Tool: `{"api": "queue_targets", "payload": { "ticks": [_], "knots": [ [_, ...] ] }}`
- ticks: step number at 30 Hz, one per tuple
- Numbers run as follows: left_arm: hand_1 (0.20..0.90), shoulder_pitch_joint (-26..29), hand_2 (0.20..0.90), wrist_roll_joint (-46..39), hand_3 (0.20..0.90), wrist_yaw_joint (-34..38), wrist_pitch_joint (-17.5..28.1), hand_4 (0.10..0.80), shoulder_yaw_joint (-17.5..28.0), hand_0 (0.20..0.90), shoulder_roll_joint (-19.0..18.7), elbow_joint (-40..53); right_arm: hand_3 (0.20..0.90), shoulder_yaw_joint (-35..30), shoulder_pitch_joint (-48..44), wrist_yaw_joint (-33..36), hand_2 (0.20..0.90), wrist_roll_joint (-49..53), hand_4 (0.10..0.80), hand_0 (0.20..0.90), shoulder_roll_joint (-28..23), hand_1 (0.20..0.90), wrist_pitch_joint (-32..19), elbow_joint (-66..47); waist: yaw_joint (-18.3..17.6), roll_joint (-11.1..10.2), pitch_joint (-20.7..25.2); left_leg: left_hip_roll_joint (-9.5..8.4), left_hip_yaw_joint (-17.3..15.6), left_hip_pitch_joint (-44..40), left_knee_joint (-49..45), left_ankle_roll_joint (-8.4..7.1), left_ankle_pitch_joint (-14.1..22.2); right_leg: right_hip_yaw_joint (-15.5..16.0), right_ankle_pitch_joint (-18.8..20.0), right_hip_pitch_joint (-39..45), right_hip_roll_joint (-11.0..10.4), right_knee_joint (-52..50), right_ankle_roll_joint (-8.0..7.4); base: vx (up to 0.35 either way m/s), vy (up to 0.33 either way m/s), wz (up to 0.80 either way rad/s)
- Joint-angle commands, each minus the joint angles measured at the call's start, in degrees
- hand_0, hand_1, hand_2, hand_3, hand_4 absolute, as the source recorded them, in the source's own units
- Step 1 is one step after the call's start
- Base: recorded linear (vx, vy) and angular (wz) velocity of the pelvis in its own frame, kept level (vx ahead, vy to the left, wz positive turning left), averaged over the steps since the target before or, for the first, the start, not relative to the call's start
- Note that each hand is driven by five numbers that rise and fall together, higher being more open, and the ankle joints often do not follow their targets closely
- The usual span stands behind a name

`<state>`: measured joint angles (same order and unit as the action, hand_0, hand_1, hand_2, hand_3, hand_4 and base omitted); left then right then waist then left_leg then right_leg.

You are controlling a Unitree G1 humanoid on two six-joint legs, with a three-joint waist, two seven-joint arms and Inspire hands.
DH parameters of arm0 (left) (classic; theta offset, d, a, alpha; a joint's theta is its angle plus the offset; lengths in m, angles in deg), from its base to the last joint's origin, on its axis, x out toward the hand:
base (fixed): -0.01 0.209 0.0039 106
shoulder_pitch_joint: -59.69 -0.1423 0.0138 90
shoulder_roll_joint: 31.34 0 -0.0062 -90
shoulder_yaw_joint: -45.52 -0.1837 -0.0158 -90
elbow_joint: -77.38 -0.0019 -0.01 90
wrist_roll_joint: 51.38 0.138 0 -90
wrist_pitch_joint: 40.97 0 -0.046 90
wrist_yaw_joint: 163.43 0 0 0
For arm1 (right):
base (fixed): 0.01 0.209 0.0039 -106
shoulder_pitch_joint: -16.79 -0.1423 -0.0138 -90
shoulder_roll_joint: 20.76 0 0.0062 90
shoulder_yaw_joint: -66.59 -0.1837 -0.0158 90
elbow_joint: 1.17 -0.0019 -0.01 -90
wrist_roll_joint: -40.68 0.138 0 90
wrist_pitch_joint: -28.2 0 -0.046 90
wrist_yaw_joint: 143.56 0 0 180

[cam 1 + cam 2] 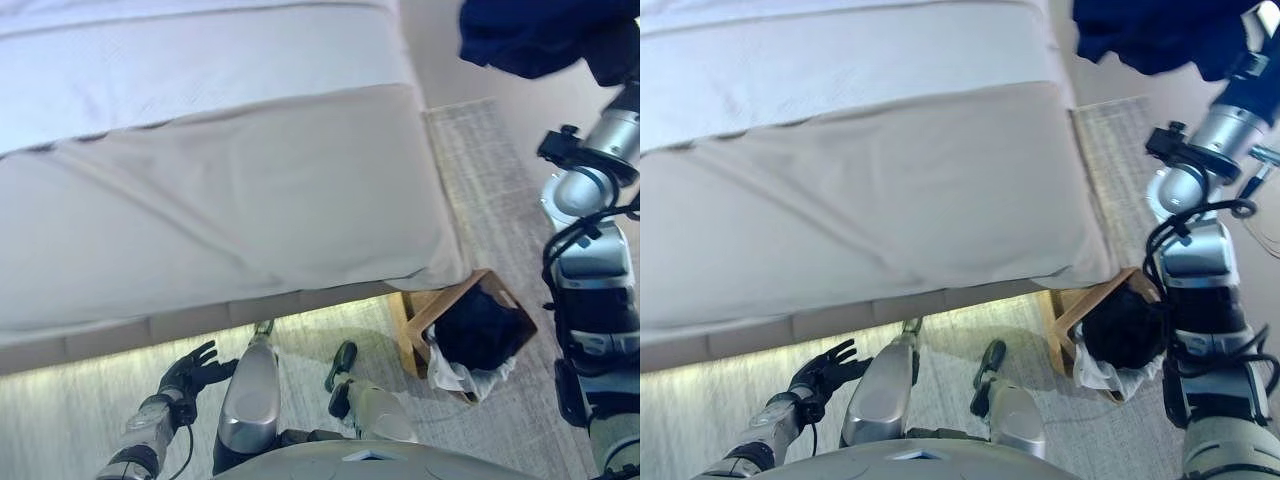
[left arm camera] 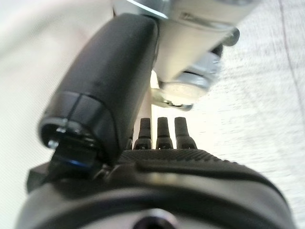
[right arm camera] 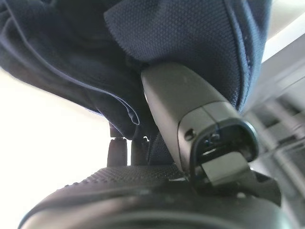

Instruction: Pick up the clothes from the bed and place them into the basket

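Note:
My right hand [image 1: 613, 58] is raised at the far right, beyond the bed's corner, and is shut on a navy blue garment [image 1: 530, 35] that hangs from it in the air. In the right wrist view the thumb [image 3: 190, 105] presses into the navy cloth [image 3: 71, 57]. The wooden basket [image 1: 445, 297] stands on the floor by the bed's near right corner, below that arm, with dark clothes [image 1: 478, 328] inside and a white liner [image 1: 460, 378] spilling over its rim. My left hand [image 1: 190, 375] hangs low by the bed's front edge, open and empty.
The bed [image 1: 230, 200] with a beige cover and a white sheet [image 1: 200, 70] further back spans most of the view. A pale woven rug [image 1: 490, 170] lies on the floor to its right.

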<state>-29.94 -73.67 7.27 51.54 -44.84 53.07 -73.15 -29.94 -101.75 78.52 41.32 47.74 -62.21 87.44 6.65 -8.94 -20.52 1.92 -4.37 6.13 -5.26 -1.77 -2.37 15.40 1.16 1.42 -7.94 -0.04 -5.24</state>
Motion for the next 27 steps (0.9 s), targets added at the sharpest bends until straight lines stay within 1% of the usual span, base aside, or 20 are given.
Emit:
{"api": "queue_targets", "payload": {
  "ticks": [1,2,3,7,9,10,14,16,17,18,20,23,24,25,27],
  "knots": [
    [0.900,-2.33,0.900,1.49,0.900,-0.56,0.05,0.800,-4.53,0.900,3.10,-2.62,0.200,0.11,1.59,-0.69,0.300,2.59,0.100,0.300,-5.72,0.300,-2.99,0.28,-1.75,5.43,11.79,-0.90,-3.84,-7.69,8.30,2.38,5.40,-0.35,-3.19,0.52,3.50,-0.86,0.48,-0.032,-0.125,-0.57],
    [0.900,-1.69,0.900,1.29,0.900,-0.54,-0.69,0.800,-4.99,0.900,3.66,-2.10,0.200,-1.08,3.36,-1.72,0.300,4.81,0.100,0.300,-5.61,0.300,-2.96,1.32,-3.41,6.09,12.50,-0.65,-5.11,-8.80,9.06,1.98,5.10,-1.55,-3.14,1.08,3.97,-0.32,0.83,-0.028,-0.139,-0.53],
    [0.900,-1.26,0.900,1.49,0.900,-0.42,-1.00,0.800,-5.43,0.900,4.05,-2.02,0.200,-1.84,4.14,-1.79,0.300,4.21,0.100,0.300,-5.50,0.300,-3.16,2.12,-4.46,6.30,12.83,-0.63,-5.72,-9.33,9.31,1.79,5.01,-2.28,-3.14,1.36,4.27,0.01,1.05,-0.024,-0.180,-0.61],
    [0.900,-0.01,0.900,2.10,0.900,-1.17,-2.08,0.800,-7.12,0.900,4.29,-2.23,0.200,-3.35,5.79,-4.48,0.300,4.22,0.100,0.300,-7.31,0.300,-1.31,5.14,-7.17,6.65,13.42,-0.40,-7.25,-10.52,8.56,1.35,5.48,-4.42,-3.18,1.94,5.04,0.50,1.83,0.034,-0.163,-0.44],
    [0.900,0.23,0.900,2.24,0.900,-1.63,-2.37,0.800,-7.52,0.900,4.40,-2.21,0.200,-3.40,6.23,-5.96,0.300,4.46,0.100,0.300,-7.83,0.300,-0.74,6.44,-7.71,6.82,13.46,-0.20,-7.51,-10.62,7.93,1.22,5.71,-5.02,-3.25,1.99,5.22,0.46,2.06,0.060,-0.124,-0.36],
    [0.900,0.34,0.900,2.78,0.900,-2.15,-2.45,0.800,-8.42,0.900,4.62,-2.25,0.200,-3.18,6.80,-7.72,0.300,4.41,0.100,0.300,-8.57,0.300,0.03,8.25,-8.42,6.94,13.34,0.13,-7.57,-10.68,7.07,1.07,5.86,-5.71,-3.34,1.96,5.48,0.25,2.33,0.072,-0.152,-0.23],
    [0.900,0.61,0.900,4.17,0.900,-3.29,-2.58,0.800,-10.36,0.900,4.33,-2.37,0.200,-1.04,6.19,-11.23,0.300,2.12,0.100,0.300,-10.06,0.300,2.82,12.92,-8.65,6.84,12.28,0.95,-7.11,-9.47,3.74,0.68,6.46,-6.28,-4.22,0.99,5.90,-1.61,3.07,0.056,-0.228,-0.22],
    [0.900,3.43,0.900,3.04,0.900,-3.59,-3.11,0.800,-12.49,0.900,3.57,-0.77,0.200,1.39,2.40,-11.02,0.300,1.18,0.100,0.300,-12.03,0.300,3.69,16.37,-8.49,6.79,8.79,2.26,-6.52,-5.31,-0.89,0.27,6.71,-5.59,-5.07,-2.41,5.63,-5.14,3.96,-0.208,-0.223,-0.08],
    [0.900,4.17,0.900,2.90,0.900,-3.65,-3.18,0.800,-12.87,0.900,3.43,-0.46,0.200,1.88,1.45,-11.03,0.300,0.58,0.100,0.300,-12.36,0.300,4.60,16.89,-8.48,6.83,8.05,2.53,-6.40,-4.45,-1.65,0.21,6.77,-5.37,-5.24,-3.18,5.56,-5.83,4.12,-0.332,-0.238,-0.05],
    [0.900,6.86,0.900,1.55,0.900,-3.28,-2.87,0.800,-14.25,0.900,3.42,0.47,0.200,4.08,-1.57,-9.95,0.300,0.56,0.100,0.300,-13.04,0.300,4.97,20.07,-8.65,7.17,4.59,3.56,-5.92,-1.36,-4.67,0.00,7.21,-4.69,-6.01,-5.93,5.41,-8.54,4.72,-0.274,-0.207,-0.03],
    [0.900,8.47,0.900,0.30,0.900,-3.18,-2.29,0.800,-15.44,0.900,3.77,1.20,0.200,5.87,-3.50,-9.86,0.300,0.50,0.100,0.300,-13.18,0.300,6.59,22.75,-8.83,7.69,2.07,4.22,-5.67,0.58,-6.34,-0.19,7.24,-4.20,-6.44,-7.62,5.32,-10.05,5.22,-0.192,-0.188,-0.09],
    [0.900,9.41,0.900,-0.60,0.900,-3.34,-1.30,0.800,-16.79,0.900,4.19,2.32,0.200,7.46,-4.70,-9.77,0.300,0.53,0.100,0.300,-13.16,0.300,8.57,25.40,-9.10,8.39,-0.17,4.61,-5.52,2.95,-8.49,-0.30,7.39,-3.73,-7.00,-9.67,5.05,-11.91,5.82,-0.065,-0.102,-0.08],
    [0.900,9.53,0.900,-0.87,0.900,-3.58,-0.59,0.800,-17.28,0.900,4.26,2.78,0.200,8.08,-4.99,-9.47,0.300,0.63,0.100,0.300,-13.18,0.300,8.45,26.66,-9.11,8.72,-1.10,4.74,-5.49,3.99,-9.38,-0.34,7.35,-3.57,-7.25,-10.46,4.88,-12.75,6.09,-0.022,-0.115,-0.06],
    [0.900,9.99,0.900,-1.86,0.900,-3.81,0.80,0.800,-18.46,0.900,4.39,3.78,0.200,9.52,-6.83,-9.53,0.300,0.18,0.100,0.300,-13.37,0.300,9.02,29.63,-9.11,9.76,-2.61,4.68,-4.58,6.08,-11.87,-0.72,8.97,-3.89,-9.06,-12.62,4.61,-15.44,6.16,-0.072,-0.082,-0.05],
    [0.900,11.33,0.900,-3.69,0.900,-3.78,2.07,0.800,-19.52,0.900,4.43,5.72,0.200,12.20,-10.56,-9.26,0.300,1.18,0.100,0.300,-13.86,0.300,9.56,32.94,-9.03,11.51,-4.89,4.20,-4.17,9.74,-14.04,-0.67,8.73,-3.69,-10.15,-17.17,3.85,-19.25,6.71,-0.166,-0.028,-0.06]
  ]
}}
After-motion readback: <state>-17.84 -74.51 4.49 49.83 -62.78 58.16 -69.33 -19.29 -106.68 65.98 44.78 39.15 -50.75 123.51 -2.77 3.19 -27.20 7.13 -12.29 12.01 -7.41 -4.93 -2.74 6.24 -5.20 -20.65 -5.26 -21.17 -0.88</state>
